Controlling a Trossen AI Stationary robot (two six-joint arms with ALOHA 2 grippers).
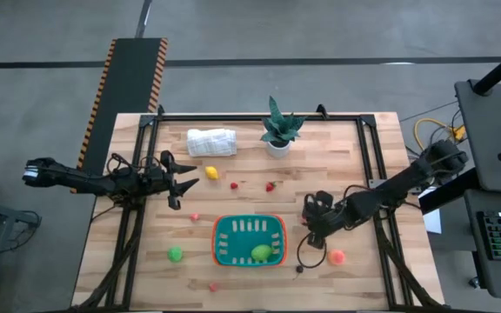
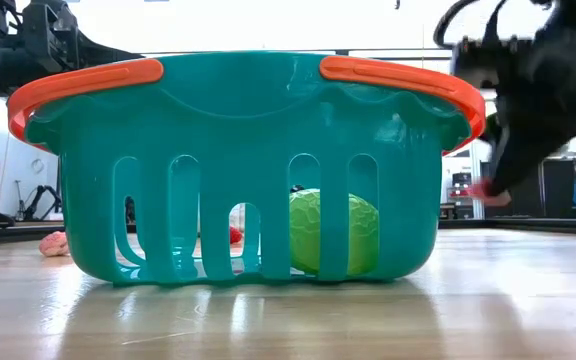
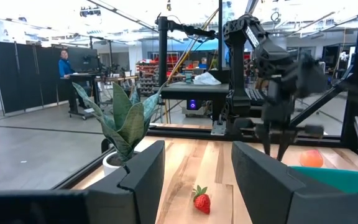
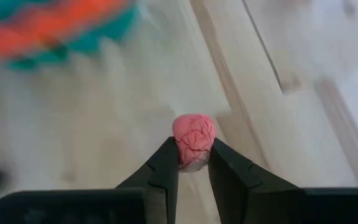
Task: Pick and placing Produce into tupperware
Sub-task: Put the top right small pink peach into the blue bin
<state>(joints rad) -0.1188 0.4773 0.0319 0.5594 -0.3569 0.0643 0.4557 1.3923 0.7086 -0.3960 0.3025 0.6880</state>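
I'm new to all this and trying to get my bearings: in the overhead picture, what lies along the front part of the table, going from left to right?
Small green toy fruit → teal tupperware with the orange-red rim → light green round toy inside it → right claw → orange-pink toy fruit.

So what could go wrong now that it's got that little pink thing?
The right claw pinches the pink fruit only at its lower edge, with just the tips of its fingers, so it might slip out. The claw also sits close beside the tupperware, so swinging over could clip the orange rim. The left claw waits near the yellow fruit.
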